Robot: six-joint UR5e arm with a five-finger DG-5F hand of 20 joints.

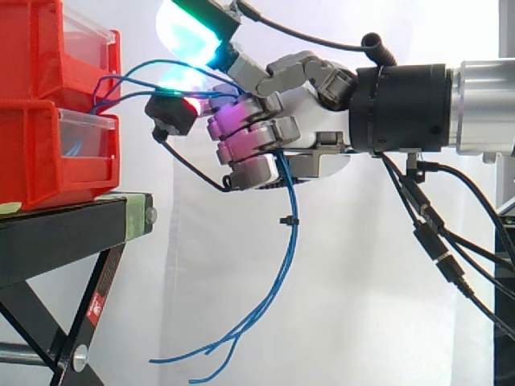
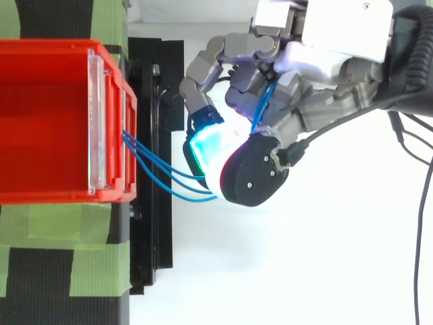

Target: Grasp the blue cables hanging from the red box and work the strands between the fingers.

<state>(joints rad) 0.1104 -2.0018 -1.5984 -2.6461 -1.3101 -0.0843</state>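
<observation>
Bins (image 1: 48,121) of red plastic are seen stacked at the left on a black table (image 1: 64,233), before a white curtain (image 1: 201,281). From the front of the bins, where the upper one meets the lower, the blue cables (image 1: 286,233) are led out as a few thin strands, which arch upward and then run rightward across the open gap to the hand (image 1: 310,112). There they are passed between the thumb (image 1: 170,114), whose pad glows cyan and green just above them, and a fingertip glowing red beneath them. Further right the strands are threaded in among the fingers (image 1: 257,133), which are curled toward the palm and clamped on them; a magenta glow is seen on one pad there. In the top view a short blue length is visible between the curled fingers near the palm. Below the lowest finger the strands emerge and hang free, sweeping down and back to the left, with their loose ends spread apart in the air, level with the table's legs and clear of them.
</observation>
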